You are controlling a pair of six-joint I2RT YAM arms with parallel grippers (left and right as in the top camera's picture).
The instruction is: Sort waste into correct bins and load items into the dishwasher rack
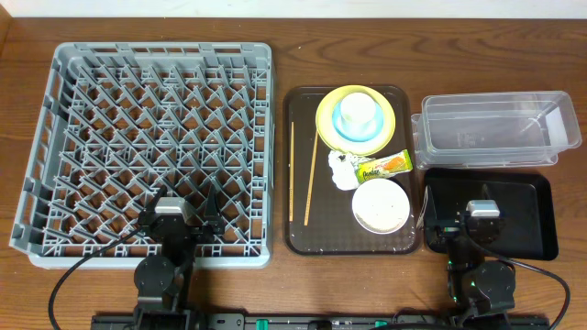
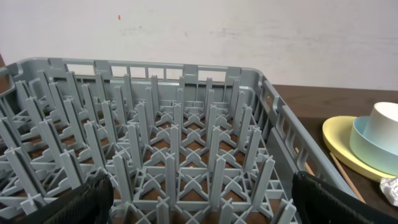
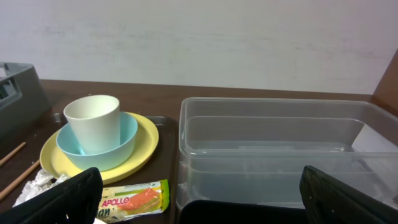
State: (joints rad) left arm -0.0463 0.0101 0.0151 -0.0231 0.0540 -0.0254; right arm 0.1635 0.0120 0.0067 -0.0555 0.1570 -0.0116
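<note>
Your left gripper [image 2: 200, 190] hangs with its fingers wide apart and empty, low over the near edge of the dishwasher rack [image 2: 161, 68]; pegs stand right beneath and ahead of it, so a drop or a sideways swing from here would likely snag a finger. Your right gripper [image 3: 202, 186] is also spread and holds nothing; it sits over the black tray [image 1: 537, 215], with the clear tub [image 3: 273, 134] directly ahead, and a low forward reach would shove the tub's near wall.

The things to sort lie to that gripper's left on the brown serving tray [image 1: 298, 240]: the white bowl [image 1: 381, 205] nearest; the snack wrapper [image 3: 134, 198] ahead-left, seemingly touching the tissue [image 1: 341, 170]; the white cup [image 3: 93, 121] inside the light blue bowl [image 3: 127, 140] on the yellow plate [image 3: 146, 155] beyond; the chopsticks [image 1: 311, 179] farthest, toward the rack.

A pinch at the wrapper may take tissue too; lifting the cup may drag the bowl.

Only narrow strips of table part rack, serving tray and bins; clear room lies above, so rise before crossing.
</note>
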